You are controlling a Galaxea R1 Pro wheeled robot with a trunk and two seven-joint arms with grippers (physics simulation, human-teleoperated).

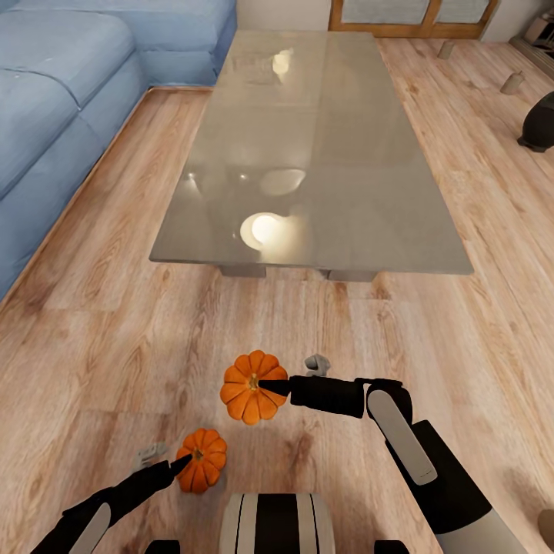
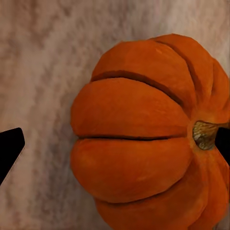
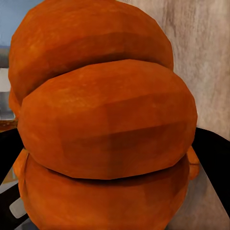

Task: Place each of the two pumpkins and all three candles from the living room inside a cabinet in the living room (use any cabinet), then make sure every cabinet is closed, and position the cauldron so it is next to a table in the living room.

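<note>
Two orange ribbed pumpkins show in the head view, both low in the picture over the wooden floor [image 1: 92, 338]. The nearer pumpkin [image 1: 202, 460] sits close to the robot's base, with the left claw [image 1: 181, 464] reaching it from the left; one dark fingertip lies on its top by the stem. In the left wrist view this pumpkin [image 2: 143, 139] sits between two widely parted black fingertips [image 2: 8, 151], one at each edge of the frame, the far one beside the brownish stem — the left claw is spread around the pumpkin, and whether it presses on it cannot be told.

The farther pumpkin [image 1: 250, 387] is at the tip of the right claw [image 1: 273, 386], whose upper finger lies across its top at the stem. In the right wrist view that pumpkin [image 3: 105, 120] bulges close to the camera, with black fingers [image 3: 211, 158] flanking it on both sides; the right claw is clasped on it.

A small grey object [image 1: 317, 363] rests on the floor just behind the right arm, and another grey piece [image 1: 149, 455] lies just beside the left arm. Beyond them stands a long glossy grey table [image 1: 323, 154], with a blue sofa [image 1: 61, 92] to its left. At the right edge the black cauldron [image 1: 540, 123] sits on the floor, with two small beige candles [image 1: 512, 82] farther back — well apart from the pumpkins.
</note>
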